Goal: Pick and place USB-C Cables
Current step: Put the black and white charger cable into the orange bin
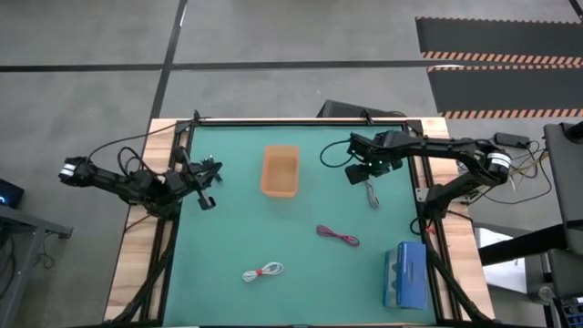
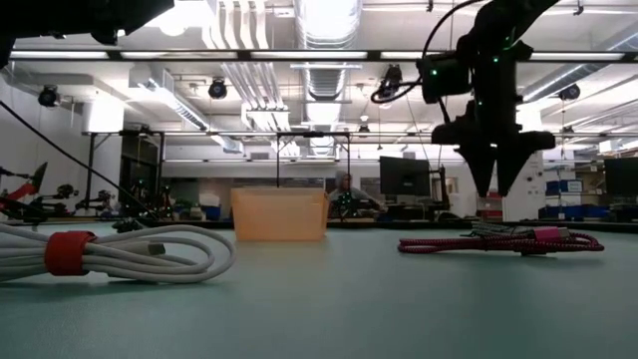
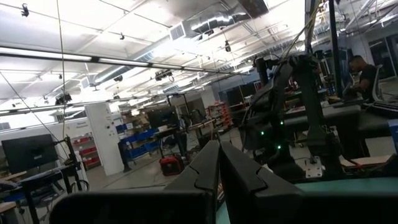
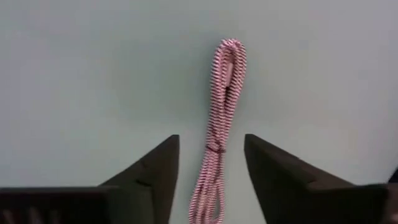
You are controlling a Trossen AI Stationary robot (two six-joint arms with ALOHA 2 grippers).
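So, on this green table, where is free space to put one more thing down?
Free: the wide patch between the orange bin and the white cable, and the left side below the left gripper. Crowded: the right side, where the right gripper, pink-and-white cable, dark red cable and blue box are.

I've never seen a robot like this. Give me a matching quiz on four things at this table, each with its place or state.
Things:
1. left pincer
2. right pincer
3. blue box
4. white cable

Places or states:
a. open, astride a striped cable
b. tied with a red band
c. shut, at the left edge of the green mat
d. in a corner of the mat on the right arm's side

Pairs: 1-c, 2-a, 3-d, 4-b
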